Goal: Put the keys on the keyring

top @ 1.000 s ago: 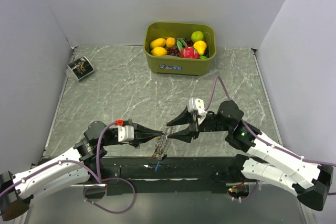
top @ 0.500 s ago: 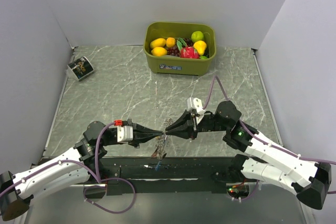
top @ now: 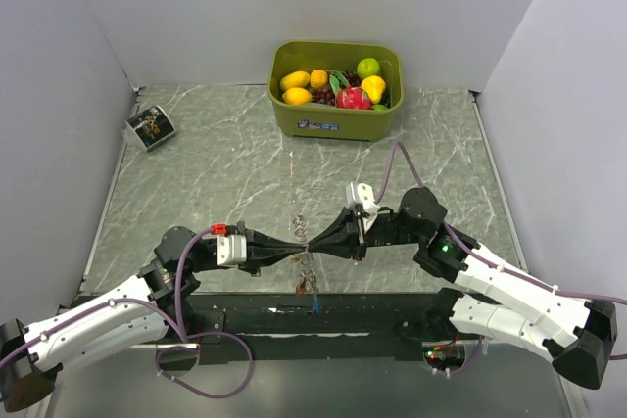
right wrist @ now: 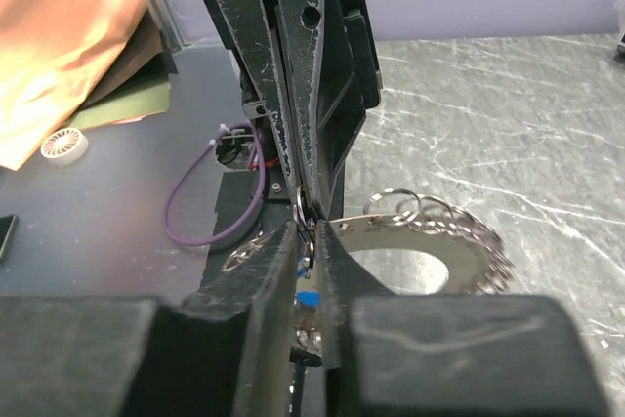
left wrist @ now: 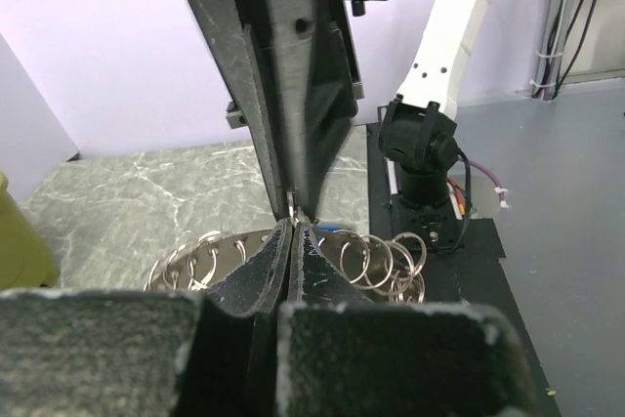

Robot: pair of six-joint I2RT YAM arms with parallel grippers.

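This is a robotics lab test cell. Plain pale panel walls box in a grey-green marble-patterned tabletop on three sides. Two white-and-black jointed robot arms are bolted to a black base plate at the table's near edge, and loose purple cables loop from them. An olive-green plastic bin holds colourful toy fruit. Beyond the table, the wrist views show a bare grey floor, bundled wall cables and a crumpled brown paper sheet.
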